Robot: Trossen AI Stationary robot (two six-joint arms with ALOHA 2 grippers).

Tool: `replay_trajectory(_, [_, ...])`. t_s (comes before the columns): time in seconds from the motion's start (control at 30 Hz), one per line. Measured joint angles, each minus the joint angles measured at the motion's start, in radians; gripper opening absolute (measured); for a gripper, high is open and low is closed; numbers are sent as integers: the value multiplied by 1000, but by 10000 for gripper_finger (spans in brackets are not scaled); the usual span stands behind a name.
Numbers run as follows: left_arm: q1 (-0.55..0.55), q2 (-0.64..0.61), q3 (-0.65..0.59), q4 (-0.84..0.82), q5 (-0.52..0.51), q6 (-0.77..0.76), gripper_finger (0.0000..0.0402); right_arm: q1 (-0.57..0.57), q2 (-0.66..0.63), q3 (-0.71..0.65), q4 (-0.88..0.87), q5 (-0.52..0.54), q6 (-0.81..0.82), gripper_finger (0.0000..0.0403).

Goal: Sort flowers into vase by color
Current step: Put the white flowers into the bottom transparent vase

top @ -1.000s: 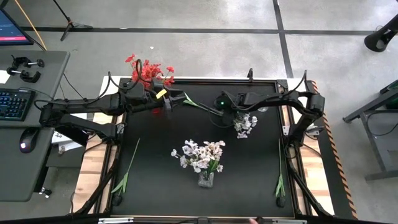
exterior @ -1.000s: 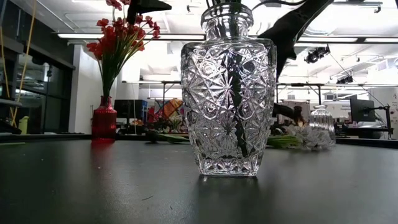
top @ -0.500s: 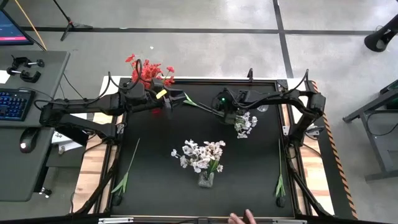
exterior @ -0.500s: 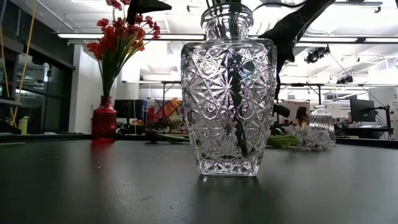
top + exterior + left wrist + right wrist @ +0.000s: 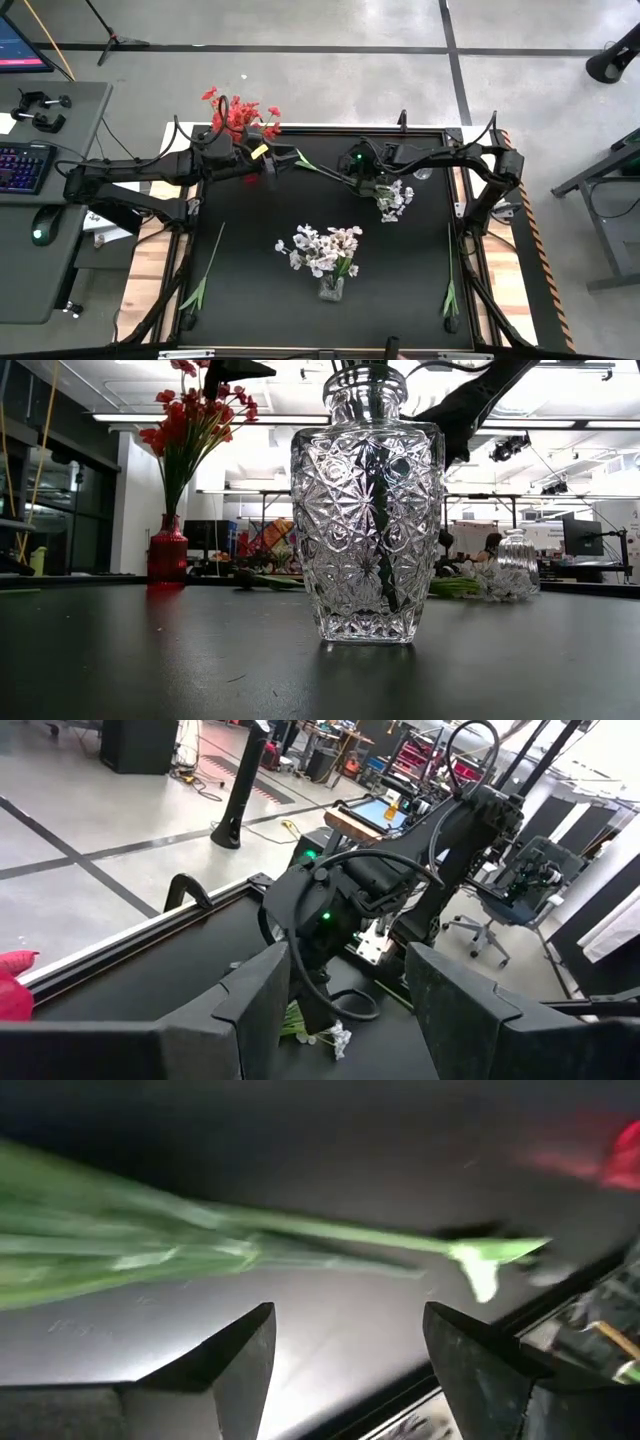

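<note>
A white-blossom flower lies flat on the black table, its green stem [image 5: 322, 169] running from a leafy tip at far left to its blossoms [image 5: 393, 197]. My right gripper [image 5: 347, 175] hovers open just above that stem [image 5: 330, 1235], touching nothing. My left gripper [image 5: 280, 162] is open and empty beside the red vase [image 5: 167, 550], which holds red flowers [image 5: 240, 118]. A clear glass vase [image 5: 367, 510] near the table's middle holds white flowers [image 5: 325, 248].
Two bare green stems lie on the table, one near the left edge [image 5: 205, 270] and one near the right edge [image 5: 450, 292]. A small clear vase [image 5: 517, 550] stands behind the white blossoms at the far right. Open black tabletop lies on either side of the middle vase.
My right gripper has rolled about its own axis while staying over the lying stem; its fingers stay open. The flower has not moved.
</note>
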Motion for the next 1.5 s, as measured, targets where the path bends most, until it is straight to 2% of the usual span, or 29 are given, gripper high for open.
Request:
replay_trajectory(0.3, [0,0,0,0,-6,-1,188,21,-1,0,183,-9,-127,243])
replay_trajectory(0.37, [0,0,0,0,-7,-16,188,20,-4,2,133,-35,-226,243])
replay_trajectory(0.47, [0,0,0,-1,-7,-26,188,9,-1,-1,-46,-46,-453,243])
replay_trajectory(0.63, [0,0,0,-1,-7,-26,188,-11,1,-1,-229,-82,-521,243])
replay_trajectory(0.8, [0,0,0,-1,-7,-26,188,-22,1,-1,-204,-104,-637,243])
replay_trajectory(0.97, [0,0,0,-1,-7,-27,188,-22,8,0,-184,-149,-655,243])
replay_trajectory(1.1, [0,0,0,-1,-7,-27,188,-23,65,0,-113,-97,-684,243])
replay_trajectory(1.27, [0,0,0,-1,0,-62,188,-22,120,2,-45,69,-783,243])
replay_trajectory(1.5, [-1,0,0,-1,16,-77,188,-31,91,29,-101,24,-820,243])
